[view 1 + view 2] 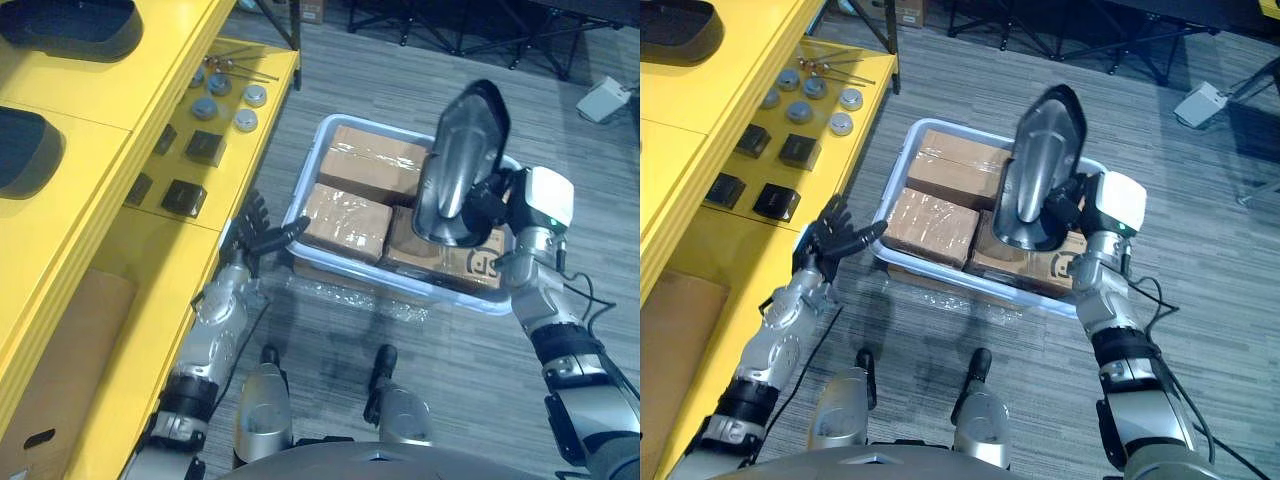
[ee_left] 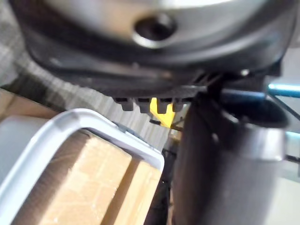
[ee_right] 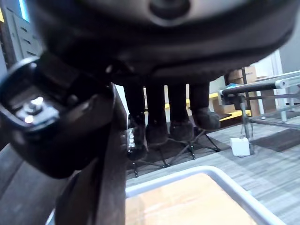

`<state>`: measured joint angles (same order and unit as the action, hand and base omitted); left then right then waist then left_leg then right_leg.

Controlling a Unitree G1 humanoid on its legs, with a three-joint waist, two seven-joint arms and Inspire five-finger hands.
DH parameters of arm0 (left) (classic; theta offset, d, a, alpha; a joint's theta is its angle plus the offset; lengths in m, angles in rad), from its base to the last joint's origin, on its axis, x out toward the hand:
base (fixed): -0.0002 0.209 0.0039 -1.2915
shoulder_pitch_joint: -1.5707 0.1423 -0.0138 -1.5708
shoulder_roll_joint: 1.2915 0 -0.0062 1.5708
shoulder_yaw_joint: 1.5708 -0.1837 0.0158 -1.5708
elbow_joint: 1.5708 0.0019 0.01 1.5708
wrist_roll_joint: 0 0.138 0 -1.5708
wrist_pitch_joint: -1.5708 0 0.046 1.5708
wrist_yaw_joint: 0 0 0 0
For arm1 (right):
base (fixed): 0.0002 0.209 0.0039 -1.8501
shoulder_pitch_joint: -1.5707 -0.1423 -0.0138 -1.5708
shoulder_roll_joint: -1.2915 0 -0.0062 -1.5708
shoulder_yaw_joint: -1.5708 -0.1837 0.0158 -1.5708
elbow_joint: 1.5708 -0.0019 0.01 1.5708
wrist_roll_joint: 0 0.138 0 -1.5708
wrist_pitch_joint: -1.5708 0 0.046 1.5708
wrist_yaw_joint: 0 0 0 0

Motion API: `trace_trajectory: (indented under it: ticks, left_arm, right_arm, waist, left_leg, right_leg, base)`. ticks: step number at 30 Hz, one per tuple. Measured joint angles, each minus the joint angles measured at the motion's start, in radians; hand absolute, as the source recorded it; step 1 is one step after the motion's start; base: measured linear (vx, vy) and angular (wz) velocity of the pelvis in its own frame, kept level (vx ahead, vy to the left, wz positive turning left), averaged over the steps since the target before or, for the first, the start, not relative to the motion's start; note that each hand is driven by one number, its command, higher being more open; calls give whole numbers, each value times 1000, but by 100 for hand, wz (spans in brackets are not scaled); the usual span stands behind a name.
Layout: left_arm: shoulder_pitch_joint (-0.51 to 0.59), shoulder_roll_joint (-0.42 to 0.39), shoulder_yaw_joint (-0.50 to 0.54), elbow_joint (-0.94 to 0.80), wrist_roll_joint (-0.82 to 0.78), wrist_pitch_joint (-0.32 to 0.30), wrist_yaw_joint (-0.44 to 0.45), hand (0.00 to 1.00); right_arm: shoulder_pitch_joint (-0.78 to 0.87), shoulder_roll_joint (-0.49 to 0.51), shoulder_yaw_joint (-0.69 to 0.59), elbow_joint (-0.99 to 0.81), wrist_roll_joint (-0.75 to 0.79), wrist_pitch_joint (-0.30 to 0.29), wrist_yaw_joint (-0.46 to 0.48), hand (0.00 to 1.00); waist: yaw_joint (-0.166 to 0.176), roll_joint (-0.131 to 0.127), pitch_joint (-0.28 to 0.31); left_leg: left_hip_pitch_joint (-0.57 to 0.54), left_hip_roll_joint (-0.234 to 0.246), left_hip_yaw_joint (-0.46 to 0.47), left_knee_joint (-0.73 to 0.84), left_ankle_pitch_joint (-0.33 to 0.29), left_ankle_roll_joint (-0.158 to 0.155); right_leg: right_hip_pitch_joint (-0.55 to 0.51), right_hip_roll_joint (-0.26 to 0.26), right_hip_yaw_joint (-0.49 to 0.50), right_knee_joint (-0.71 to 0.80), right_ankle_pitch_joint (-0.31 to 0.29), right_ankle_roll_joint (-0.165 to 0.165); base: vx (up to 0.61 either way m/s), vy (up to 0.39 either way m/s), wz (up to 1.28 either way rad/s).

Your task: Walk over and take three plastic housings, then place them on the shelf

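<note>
Silver-grey arms (image 1: 215,325) banded in black; dark left hand (image 1: 825,240), dark right hand (image 1: 492,200), white green-lit wrist block (image 1: 545,198).

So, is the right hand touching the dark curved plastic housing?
Touching. The left eye view shows the right hand curled round the lower edge of the dark curved plastic housing, holding it above the pale bin.

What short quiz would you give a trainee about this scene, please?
1. True or false: the right hand holds a dark housing above the bin.
2. The left hand is: A) open, fingers spread, beside the bin's rim; B) shut on a box; C) flat on the shelf.
3. Fill in: the bin holds wrapped cardboard ____.
Key: 1 true; 2 A; 3 boxes.
</note>
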<state>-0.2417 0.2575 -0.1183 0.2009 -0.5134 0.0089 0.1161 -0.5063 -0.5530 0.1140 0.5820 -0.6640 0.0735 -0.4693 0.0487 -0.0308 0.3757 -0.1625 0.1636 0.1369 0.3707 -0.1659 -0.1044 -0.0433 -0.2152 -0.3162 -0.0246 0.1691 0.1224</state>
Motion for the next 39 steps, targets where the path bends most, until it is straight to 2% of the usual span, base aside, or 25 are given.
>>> trace_trajectory:
  ticks: [4,5,8,14,17,21,26,33,34,39]
  left_arm:
    - [-151,30,-47,76,-117,42,-73,100]
    - [-178,31,-61,87,-153,55,-95,100]
    - [-243,30,-105,133,-227,83,-145,100]
    - [-298,31,-115,197,-369,87,-209,100]
    - [-318,30,-120,209,-506,84,-285,100]
    - [-340,24,-143,213,-589,80,-361,100]
    - [-350,26,-166,235,-588,74,-364,100]
    - [-350,19,-200,235,-582,58,-310,100]
    - [-350,15,-202,235,-577,58,-302,0]
    - [-351,6,-225,249,-572,58,-265,0]
  right_arm:
    - [-104,-1,47,2,-31,-48,0,0]
    - [-135,-2,65,2,-45,-70,-1,0]
    - [-181,-2,96,1,-92,-120,-1,0]
    - [-185,-2,148,1,-156,-183,-1,0]
    - [-185,-2,178,1,-157,-201,-1,0]
    - [-187,-6,211,1,-195,-224,-1,0]
    - [-212,-32,288,1,-194,-240,-1,0]
    - [-216,-32,309,-7,-192,-240,-1,0]
    - [-216,-30,312,-15,-192,-242,-1,0]
    - [-209,-28,328,-95,-192,-258,-1,0]
  waist:
    - [-11,3,-2]
    - [-24,3,-2]
    - [-34,3,-2]
    - [-53,4,-2]
    - [-56,4,-2]
    - [-59,9,-1]
    - [-66,23,0]
    - [-77,30,2]
    - [-78,32,2]
    - [-76,36,1]
  left_leg:
    - [-14,9,22,12,1,0]
    - [-24,9,21,17,1,0]
    - [-34,10,34,23,1,0]
    - [-34,10,47,23,1,0]
    - [-31,10,52,23,1,0]
    - [-30,10,55,27,-1,1]
    - [-32,13,63,28,-2,1]
    - [-34,13,68,27,-1,1]
    - [-34,13,68,26,-1,1]
    - [-30,13,73,25,-1,1]
  right_leg:
    - [-26,9,27,-11,22,-6]
    - [-32,9,29,-12,25,-6]
    - [-49,9,47,-12,30,-4]
    - [-59,9,60,-12,31,-4]
    - [-60,9,68,-12,34,-5]
    - [-60,9,72,-12,39,-7]
    - [-70,10,77,-12,44,-10]
    - [-75,10,82,-12,45,-9]
    - [-75,10,83,-12,45,-9]
    - [-75,11,91,-14,47,-7]
  base:
    - [-67,-5,-19]
    - [-22,5,-4]
    - [0,17,-11]
    - [12,5,-6]
    - [-26,2,-6]
    - [-43,2,-3]
    - [-47,1,-6]
    - [-1,0,-1]
    - [0,0,0]
    - [-3,0,-1]
